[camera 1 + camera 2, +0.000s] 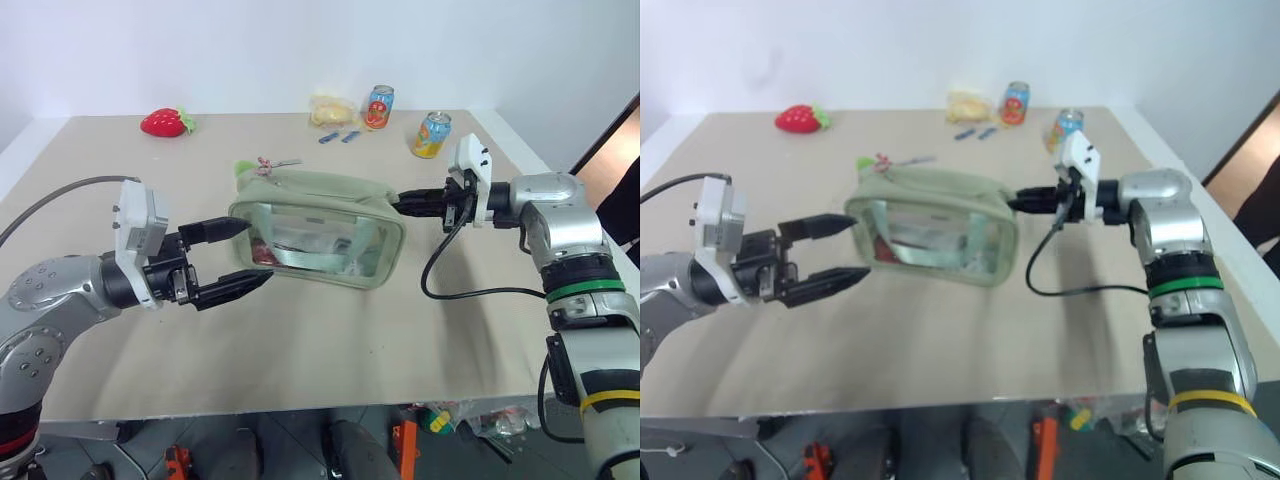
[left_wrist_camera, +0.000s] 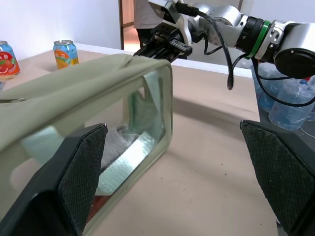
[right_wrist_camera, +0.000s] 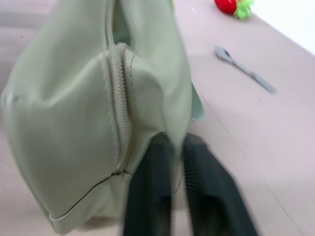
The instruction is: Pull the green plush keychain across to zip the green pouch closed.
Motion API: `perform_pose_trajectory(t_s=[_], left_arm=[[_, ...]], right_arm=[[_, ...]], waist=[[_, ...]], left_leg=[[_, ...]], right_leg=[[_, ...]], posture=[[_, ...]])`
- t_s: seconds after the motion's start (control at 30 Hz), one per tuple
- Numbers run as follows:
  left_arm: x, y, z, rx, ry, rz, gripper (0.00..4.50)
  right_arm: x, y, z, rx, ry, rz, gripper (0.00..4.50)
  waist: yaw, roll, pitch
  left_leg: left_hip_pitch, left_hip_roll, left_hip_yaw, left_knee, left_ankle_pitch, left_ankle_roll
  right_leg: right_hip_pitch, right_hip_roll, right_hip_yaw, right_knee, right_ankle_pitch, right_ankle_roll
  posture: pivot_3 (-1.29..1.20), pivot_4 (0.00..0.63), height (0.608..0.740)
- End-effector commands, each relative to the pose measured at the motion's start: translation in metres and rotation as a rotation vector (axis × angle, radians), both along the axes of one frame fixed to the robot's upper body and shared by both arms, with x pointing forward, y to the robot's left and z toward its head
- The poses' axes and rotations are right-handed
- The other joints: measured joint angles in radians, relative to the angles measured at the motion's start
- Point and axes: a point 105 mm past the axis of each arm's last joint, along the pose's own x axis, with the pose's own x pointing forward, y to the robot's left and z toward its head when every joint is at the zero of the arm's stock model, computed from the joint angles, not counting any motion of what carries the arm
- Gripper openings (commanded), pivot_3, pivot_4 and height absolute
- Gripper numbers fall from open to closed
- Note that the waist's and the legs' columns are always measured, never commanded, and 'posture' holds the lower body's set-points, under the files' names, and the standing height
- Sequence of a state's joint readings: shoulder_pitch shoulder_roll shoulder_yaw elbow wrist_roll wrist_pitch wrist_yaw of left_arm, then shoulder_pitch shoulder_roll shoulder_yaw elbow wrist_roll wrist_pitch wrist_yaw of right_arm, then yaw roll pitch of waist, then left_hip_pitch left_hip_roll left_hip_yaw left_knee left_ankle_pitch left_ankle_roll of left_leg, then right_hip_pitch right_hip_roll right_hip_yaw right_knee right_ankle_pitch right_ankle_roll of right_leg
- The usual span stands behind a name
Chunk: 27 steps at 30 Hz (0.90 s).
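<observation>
A: From the head views, where is the green pouch?

B: Between the grippers: pale sage fabric, clear window facing us. The left gripper gapes wide at its near end; the right gripper meets the far end. The green plush keychain sits beyond the left fingers.

A: Left wrist view?

B: The pouch's window lies just past one spread finger.

A: Right wrist view?

B: Its fingers stand nearly together against the pouch's zipped end; whether they pinch fabric, I cannot tell.
</observation>
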<state>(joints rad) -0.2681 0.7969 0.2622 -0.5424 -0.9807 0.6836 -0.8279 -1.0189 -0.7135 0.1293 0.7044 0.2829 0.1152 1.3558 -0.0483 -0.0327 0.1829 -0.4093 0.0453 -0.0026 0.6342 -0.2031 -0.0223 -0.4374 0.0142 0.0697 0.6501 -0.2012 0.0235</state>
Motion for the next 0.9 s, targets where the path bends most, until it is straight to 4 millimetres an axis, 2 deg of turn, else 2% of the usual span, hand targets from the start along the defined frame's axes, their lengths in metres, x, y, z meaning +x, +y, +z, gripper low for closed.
perform_pose_trajectory(t_s=[0.03, 0.17, 0.27, 0.33, 0.4, 0.47, 0.57, 0.67, 0.9], left_arm=[[-0.004, -0.006, 0.004, 0.000, -0.037, -0.009, 4.50], [-0.004, -0.008, 0.004, -0.005, -0.036, -0.011, 4.50], [-0.003, -0.007, 0.003, -0.002, -0.034, -0.012, 4.50], [-0.001, -0.006, 0.003, 0.003, -0.037, -0.005, 4.50], [0.004, -0.004, 0.002, 0.008, -0.049, 0.015, 4.50], [0.004, -0.005, 0.000, 0.004, -0.044, 0.001, 4.50], [0.001, -0.011, -0.002, 0.005, -0.031, -0.047, 4.50], [-0.001, -0.013, -0.005, 0.021, -0.021, -0.083, 4.50], [0.004, -0.014, -0.005, 0.037, -0.024, -0.102, 4.50]], right_arm=[[-0.002, 0.003, 0.033, 0.078, -0.115, 0.010, 1.94], [-0.006, -0.003, 0.056, 0.194, -0.148, -0.045, 3.35], [-0.017, -0.009, 0.080, 0.298, -0.170, -0.085, 4.30], [-0.028, -0.013, 0.089, 0.349, -0.176, -0.102, 4.30], [-0.043, -0.012, 0.086, 0.356, -0.159, -0.102, 4.30], [-0.063, -0.002, 0.068, 0.333, -0.105, -0.087, 4.30], [-0.079, 0.011, 0.038, 0.295, -0.062, -0.095, 4.30], [-0.082, 0.017, 0.017, 0.239, -0.070, -0.137, 4.30], [-0.071, 0.020, 0.006, 0.273, -0.070, -0.195, 4.30]], waist=[[0.000, 0.000, 0.000], [0.001, 0.000, 0.000], [0.001, 0.000, 0.000], [0.001, 0.000, 0.000], [0.004, 0.000, 0.000], [0.007, 0.000, 0.000], [0.004, 0.000, 0.000], [-0.001, 0.000, 0.000], [-0.001, 0.000, 0.000]], left_leg=[[0.000, 0.000, 0.000, 0.000, 0.000, 0.000], [0.000, 0.000, 0.000, 0.000, 0.000, 0.000], [0.000, 0.000, 0.000, 0.000, 0.000, 0.000], [0.000, 0.000, 0.000, 0.000, 0.000, 0.000], [0.000, 0.000, 0.000, 0.000, 0.000, 0.000], [0.000, 0.000, -0.001, 0.000, 0.000, 0.000], [0.000, 0.000, 0.000, 0.000, 0.000, 0.000], [0.001, 0.000, 0.002, 0.001, 0.000, 0.000], [0.002, 0.000, 0.003, 0.003, 0.004, 0.000]], right_leg=[[0.000, 0.000, 0.000, 0.000, 0.000, 0.000], [0.000, 0.000, 0.000, 0.001, 0.000, 0.001], [0.000, 0.000, 0.001, 0.001, 0.001, 0.001], [0.000, 0.000, 0.001, 0.001, 0.000, 0.001], [0.000, 0.000, 0.000, 0.001, 0.000, 0.001], [0.001, 0.000, 0.000, 0.001, 0.000, 0.000], [0.000, 0.000, 0.001, 0.001, 0.000, 0.001], [0.001, 0.000, 0.003, 0.001, 0.001, 0.002], [0.001, 0.001, 0.004, 0.001, 0.001, -0.002]], posture=[[0.00, 0.150, 0.740], [0.00, 0.150, 0.740], [0.00, 0.150, 0.740], [0.00, 0.150, 0.740], [0.00, 0.150, 0.740], [0.00, 0.150, 0.740], [0.00, 0.150, 0.740], [0.00, 0.150, 0.740], [0.00, 0.150, 0.740]])
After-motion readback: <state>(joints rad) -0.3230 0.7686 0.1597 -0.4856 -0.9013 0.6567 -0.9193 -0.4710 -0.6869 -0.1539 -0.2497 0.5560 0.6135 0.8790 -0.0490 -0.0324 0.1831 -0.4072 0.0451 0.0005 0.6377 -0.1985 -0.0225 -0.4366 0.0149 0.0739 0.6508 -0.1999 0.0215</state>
